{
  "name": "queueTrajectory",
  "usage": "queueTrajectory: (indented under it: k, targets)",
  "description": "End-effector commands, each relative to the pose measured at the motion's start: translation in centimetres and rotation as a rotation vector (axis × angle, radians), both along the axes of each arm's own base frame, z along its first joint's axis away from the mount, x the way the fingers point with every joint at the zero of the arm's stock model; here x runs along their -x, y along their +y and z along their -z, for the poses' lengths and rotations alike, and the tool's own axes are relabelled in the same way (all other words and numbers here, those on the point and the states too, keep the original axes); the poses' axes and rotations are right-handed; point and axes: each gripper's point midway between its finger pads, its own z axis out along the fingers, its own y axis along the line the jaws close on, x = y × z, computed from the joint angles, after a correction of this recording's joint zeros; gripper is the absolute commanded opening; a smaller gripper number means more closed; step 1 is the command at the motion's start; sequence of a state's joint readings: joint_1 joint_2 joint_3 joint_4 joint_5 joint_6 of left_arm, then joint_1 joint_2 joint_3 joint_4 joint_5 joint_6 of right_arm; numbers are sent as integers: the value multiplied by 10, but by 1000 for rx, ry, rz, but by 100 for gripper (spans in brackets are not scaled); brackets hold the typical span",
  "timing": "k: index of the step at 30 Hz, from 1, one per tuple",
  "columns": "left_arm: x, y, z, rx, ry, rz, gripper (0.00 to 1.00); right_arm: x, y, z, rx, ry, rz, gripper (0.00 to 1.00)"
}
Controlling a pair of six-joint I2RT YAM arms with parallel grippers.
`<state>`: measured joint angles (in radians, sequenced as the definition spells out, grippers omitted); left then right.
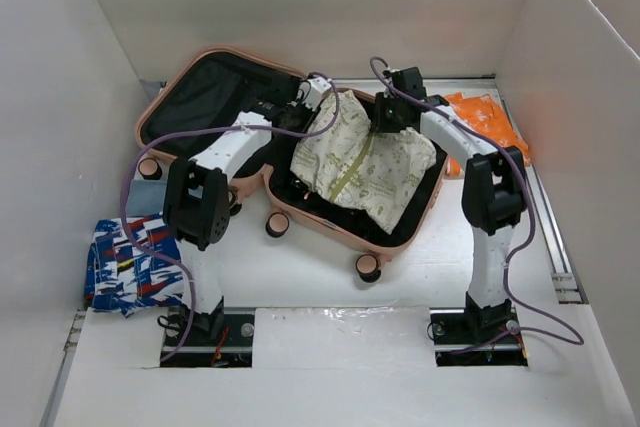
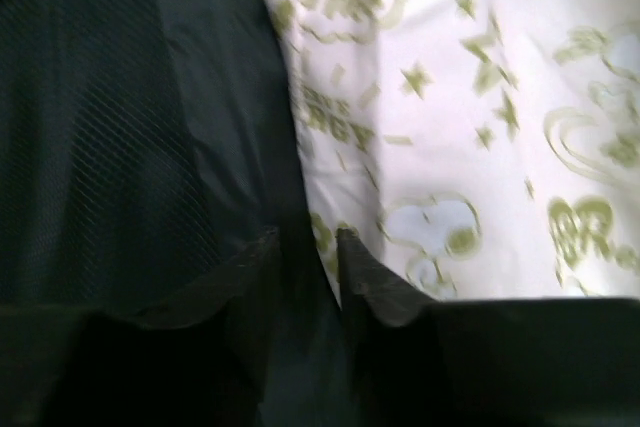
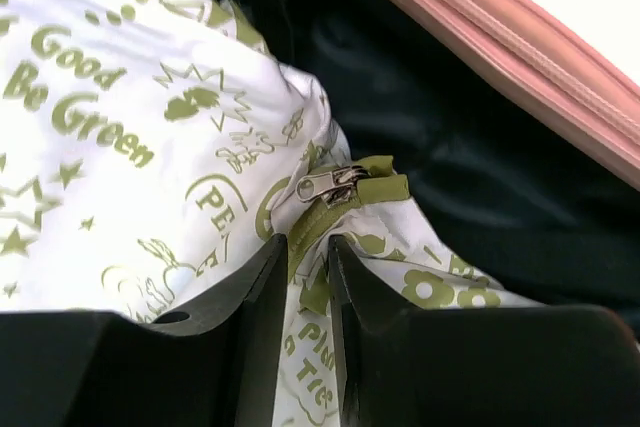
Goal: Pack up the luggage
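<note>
Here's the white surface (image 1: pixel 330 287), and dead centre on it the small salmon-pink hard-shell luggage (image 1: pixel 200 97) lies wide open, black lining showing, one half toward 10 o'clock, the other toward 4. Filling that 4 o'clock half is a white fabric pouch printed in olive green (image 1: pixel 380 172). "Good Be Green" reads clearly on it, with "Tree" lower down. At 8 o'clock of the luggage sits a folded blue, white and red patterned cloth (image 1: pixel 130 267). At 2 o'clock, an orange plastic packet (image 1: pixel 490 122) lies against the case rim. Both arms rise from 6 o'clock, elbows high, and bend in over the case. The right tool (image 3: pixel 307 247) is partly open around the pouch's green zip edge, just below the metal zip pull (image 3: pixel 325 185). The left tool (image 2: pixel 305 242) sits at the pouch's edge over the lining, fingers narrowly apart. Whether it grips anything, I cannot tell.
</note>
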<state>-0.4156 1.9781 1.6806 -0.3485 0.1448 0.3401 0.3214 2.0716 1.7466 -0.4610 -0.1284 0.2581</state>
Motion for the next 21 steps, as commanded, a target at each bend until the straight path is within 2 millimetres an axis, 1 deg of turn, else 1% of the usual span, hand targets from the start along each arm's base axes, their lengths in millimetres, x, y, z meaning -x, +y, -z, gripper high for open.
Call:
queueTrajectory:
  k: [1,3,4,5,6,7,8,9,10,11,12,14,15,16,17,18,19,20,21]
  targets:
    - [64,-13,11,25,214,50,30,-20,6,-10,-27,-56,-36,28]
    - [61,-13,-7,39,181,40,37,-12,-7,-14,0,-58,-16,28]
    - [60,-21,-16,48,160,55,42,-6,-16,-15,13,-44,2,33]
    - [57,-20,-20,39,142,55,45,1,-29,-24,27,-49,18,36]
    - [63,-30,-22,31,139,88,48,6,-33,-27,36,-44,26,39]
    - [65,-34,-22,25,135,105,50,9,-45,-30,50,-37,52,46]
    - [65,-39,-29,21,118,127,55,15,-53,-33,63,-22,55,50]
    - [71,-46,-18,21,159,151,58,22,-55,-41,68,-30,49,52]
    - [73,-50,-14,15,171,160,61,25,-62,-43,69,-25,59,55]
    - [68,-53,-15,18,164,160,64,27,-61,-52,68,-46,43,63]
    - [68,-55,1,21,219,126,73,28,-67,-68,69,-82,44,66]
    - [59,-49,14,-12,227,53,79,29,-67,-86,51,-117,17,72]
    - [48,-41,15,-18,220,9,80,30,-75,-95,46,-125,20,76]
    - [42,-35,30,-41,237,-29,80,27,-79,-115,32,-161,14,76]
    - [33,-24,34,-65,230,-76,80,29,-81,-129,18,-181,-7,78]
    - [29,-22,37,-75,227,-99,78,30,-101,-130,25,-157,31,78]
    - [28,-18,44,-98,229,-113,77,34,-112,-147,23,-184,54,79]
    - [26,-9,51,-121,241,-146,77,38,-125,-152,26,-179,99,79]
    - [26,-9,51,-121,241,-146,77,42,-143,-153,33,-171,160,81]
